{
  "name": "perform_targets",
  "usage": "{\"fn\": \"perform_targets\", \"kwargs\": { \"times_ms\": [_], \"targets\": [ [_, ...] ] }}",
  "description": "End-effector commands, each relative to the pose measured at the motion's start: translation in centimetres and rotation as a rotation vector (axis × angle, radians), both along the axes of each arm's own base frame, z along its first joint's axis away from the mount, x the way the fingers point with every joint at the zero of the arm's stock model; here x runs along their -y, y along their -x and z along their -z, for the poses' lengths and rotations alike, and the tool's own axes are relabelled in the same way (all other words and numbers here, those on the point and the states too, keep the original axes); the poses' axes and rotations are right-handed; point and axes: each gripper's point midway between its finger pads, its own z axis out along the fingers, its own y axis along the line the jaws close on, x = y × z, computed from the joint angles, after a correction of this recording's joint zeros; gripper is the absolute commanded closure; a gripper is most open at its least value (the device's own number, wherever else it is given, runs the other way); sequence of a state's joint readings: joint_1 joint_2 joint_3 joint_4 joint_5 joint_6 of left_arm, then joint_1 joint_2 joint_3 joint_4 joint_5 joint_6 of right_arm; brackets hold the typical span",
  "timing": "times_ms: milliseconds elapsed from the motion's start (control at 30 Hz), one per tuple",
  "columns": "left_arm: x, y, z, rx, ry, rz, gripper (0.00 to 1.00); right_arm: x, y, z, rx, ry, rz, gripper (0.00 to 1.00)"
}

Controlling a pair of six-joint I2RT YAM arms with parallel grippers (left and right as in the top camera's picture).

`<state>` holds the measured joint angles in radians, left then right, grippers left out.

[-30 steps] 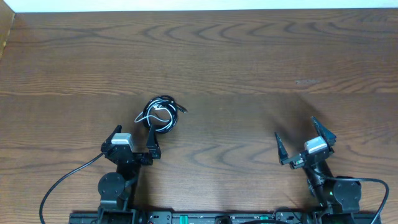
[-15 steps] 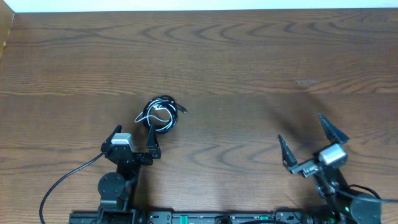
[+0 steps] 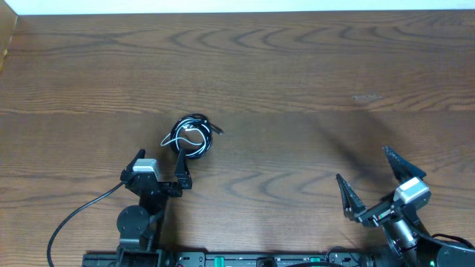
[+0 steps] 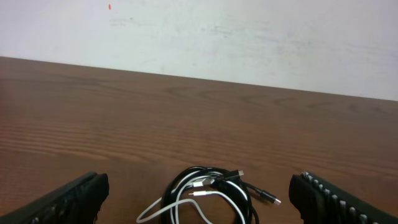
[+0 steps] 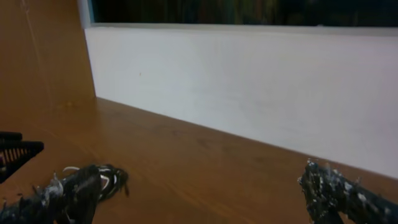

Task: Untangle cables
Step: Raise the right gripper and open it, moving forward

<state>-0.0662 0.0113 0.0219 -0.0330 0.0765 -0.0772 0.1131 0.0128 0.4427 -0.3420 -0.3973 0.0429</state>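
The cables (image 3: 191, 137) lie in one coiled bundle on the wooden table, left of centre: black cords looped with one white cord, and a black plug end poking out to the right. My left gripper (image 3: 159, 153) stands open just in front of the bundle, its right finger close beside the coil. The left wrist view shows the cables (image 4: 208, 196) on the table between my wide-spread fingers (image 4: 68, 202), untouched. My right gripper (image 3: 364, 167) is open and empty at the front right, far from the bundle. In the right wrist view the cables (image 5: 112, 177) show small at far left.
The wooden table (image 3: 297, 74) stretches bare behind and to the right of the bundle. A white wall (image 4: 249, 37) runs along its far edge. A wooden side panel (image 5: 37, 56) rises at the table's left end. A black arm wire (image 3: 74, 219) trails at the front left.
My right arm has drawn back toward the front right corner of the table, its gripper staying open. The left arm and the cables have not moved.
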Motion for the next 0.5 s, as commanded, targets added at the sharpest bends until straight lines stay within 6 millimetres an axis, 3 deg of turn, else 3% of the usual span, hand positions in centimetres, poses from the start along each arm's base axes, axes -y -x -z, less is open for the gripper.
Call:
{"fn": "perform_targets", "kwargs": {
  "times_ms": [0, 467],
  "targets": [
    [0.3, 0.1, 1.6, -0.049, -0.009, 0.021, 0.02, 0.1, 0.1, -0.3, -0.017, -0.020, 0.001, 0.01],
    [0.3, 0.1, 1.6, -0.049, -0.009, 0.021, 0.02, -0.1, -4.5, -0.4, -0.058, -0.012, 0.019, 0.01]
  ]
}}
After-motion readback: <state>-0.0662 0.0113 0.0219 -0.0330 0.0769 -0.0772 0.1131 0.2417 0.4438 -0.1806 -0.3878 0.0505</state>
